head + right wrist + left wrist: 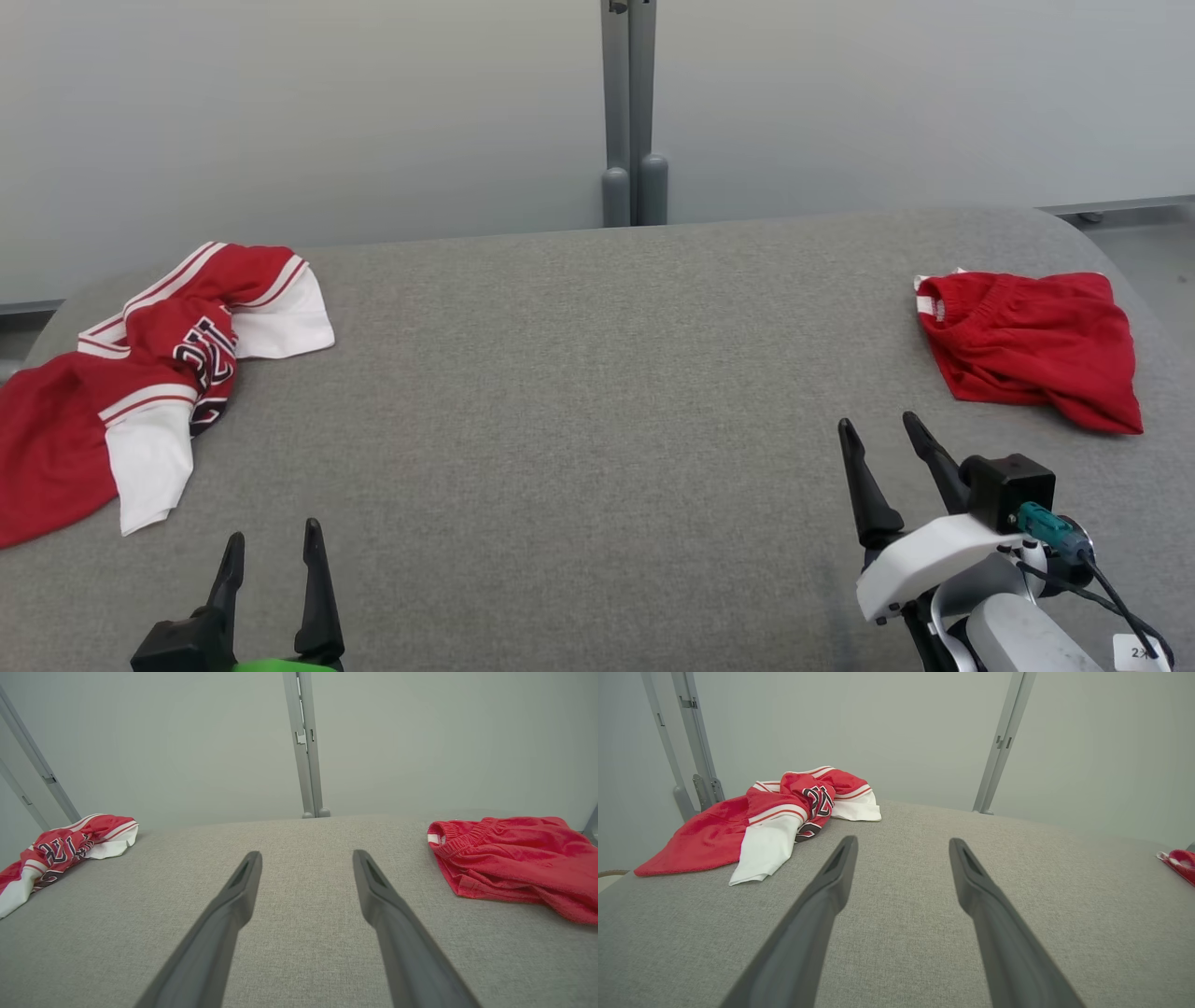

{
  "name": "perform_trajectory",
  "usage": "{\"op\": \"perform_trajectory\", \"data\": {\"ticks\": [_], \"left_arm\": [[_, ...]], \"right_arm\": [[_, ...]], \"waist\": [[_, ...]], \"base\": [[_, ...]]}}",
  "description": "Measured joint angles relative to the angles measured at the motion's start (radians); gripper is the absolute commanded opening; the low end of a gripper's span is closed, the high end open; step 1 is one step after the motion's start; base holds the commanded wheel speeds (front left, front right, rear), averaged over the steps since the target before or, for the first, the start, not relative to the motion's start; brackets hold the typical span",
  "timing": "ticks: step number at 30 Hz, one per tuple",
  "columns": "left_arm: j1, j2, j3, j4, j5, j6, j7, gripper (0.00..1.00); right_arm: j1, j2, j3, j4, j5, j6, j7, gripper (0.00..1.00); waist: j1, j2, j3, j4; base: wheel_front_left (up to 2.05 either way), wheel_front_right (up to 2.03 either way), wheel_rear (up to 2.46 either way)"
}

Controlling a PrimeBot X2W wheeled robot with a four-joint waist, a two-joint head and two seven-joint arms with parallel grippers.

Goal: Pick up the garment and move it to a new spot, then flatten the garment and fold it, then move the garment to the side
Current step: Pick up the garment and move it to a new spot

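Garment (154,350) lies crumpled; left end effector (273,530) and right end effector (876,420) gape, seemingly empty.

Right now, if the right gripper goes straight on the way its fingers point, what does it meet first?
Nothing close. The right gripper points over bare table, with the red shorts off to its right. Beyond, the gray post behind the table seems in line, but depth is unclear.
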Motion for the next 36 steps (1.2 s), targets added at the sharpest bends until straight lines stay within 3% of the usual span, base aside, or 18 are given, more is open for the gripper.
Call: {"op": "perform_trajectory", "data": {"ticks": [14,27,36], "left_arm": [[-0.001,0.000,0.038,-0.006,0.026,0.000,0.000,1.00],[-0.002,0.002,0.006,-0.032,0.048,0.000,0.003,1.00],[-0.029,0.002,-0.008,-0.037,0.057,0.000,0.021,1.00]], "right_arm": [[0.011,0.030,0.032,-0.027,-0.024,0.000,0.000,1.00],[0.013,0.044,0.007,-0.041,-0.042,0.000,0.000,1.00],[0.011,0.042,0.017,-0.043,-0.056,0.000,0.007,1.00]], "waist": [[0.0000,0.0000,-0.001,0.172],[0.0000,0.0000,0.011,0.359],[0.0001,0.0000,0.052,0.383]], "base": [[0.00,0.00,0.00],[0.00,0.00,0.00],[0.00,0.00,0.00]]}}
